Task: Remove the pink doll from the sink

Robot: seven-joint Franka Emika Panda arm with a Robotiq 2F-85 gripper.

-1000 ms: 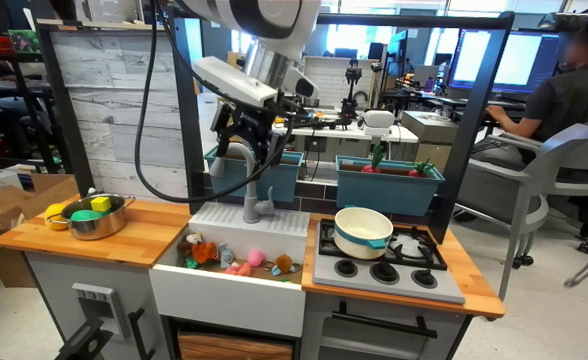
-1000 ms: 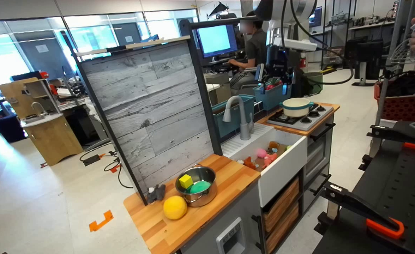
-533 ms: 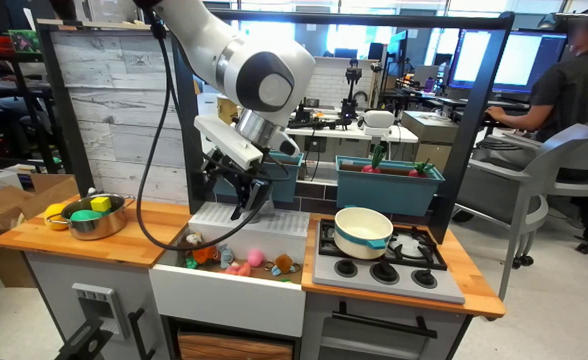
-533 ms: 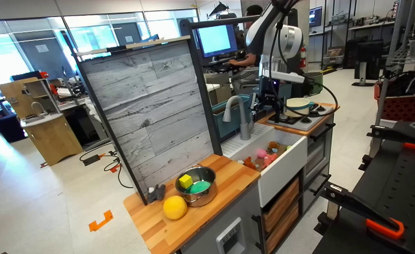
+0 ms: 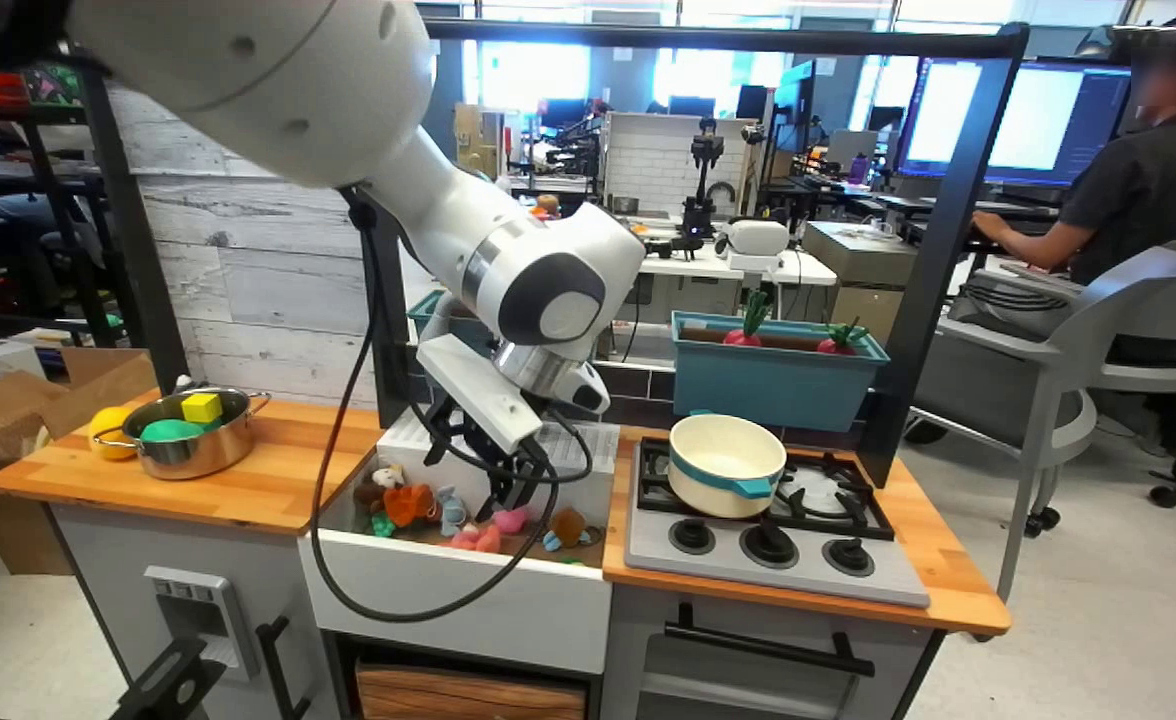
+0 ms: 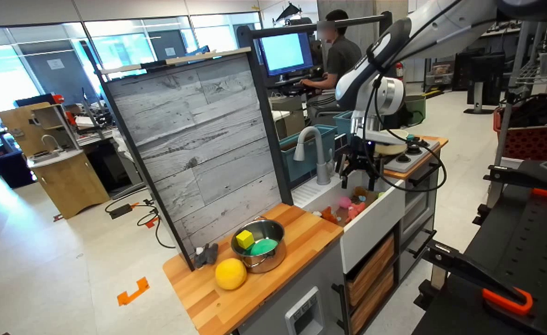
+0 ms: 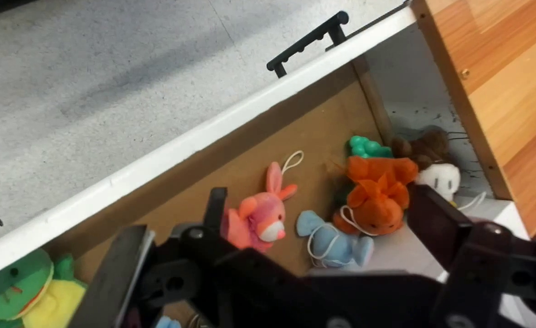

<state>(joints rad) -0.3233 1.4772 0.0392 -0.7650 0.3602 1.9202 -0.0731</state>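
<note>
The pink doll (image 5: 475, 538), a coral-pink bunny, lies in the white sink (image 5: 563, 615) and shows in an exterior view (image 6: 356, 211). In the wrist view the pink doll (image 7: 268, 209) lies on its brown bottom, partly hidden by the left finger. A round pink thing (image 6: 344, 202) lies beside it. My gripper (image 5: 468, 480) is open and empty above the sink. In an exterior view the gripper (image 6: 358, 183) hangs over the basin near the faucet (image 6: 321, 158). In the wrist view the open jaws (image 7: 320, 202) frame a blue doll (image 7: 336, 246) and an orange doll (image 7: 377, 205).
A frog doll (image 7: 15, 287) lies at the basin's other end. A cream pot (image 5: 728, 465) stands on the stovetop right of the sink. A metal pot (image 5: 203, 455) stands on the wooden counter (image 5: 298, 460). Teal planters (image 5: 778, 375) hang behind. The arm's cable loops before the sink.
My arm has come down from above the faucet to over the sink, and the gripper is now low over the basin. The dolls have not visibly moved.
</note>
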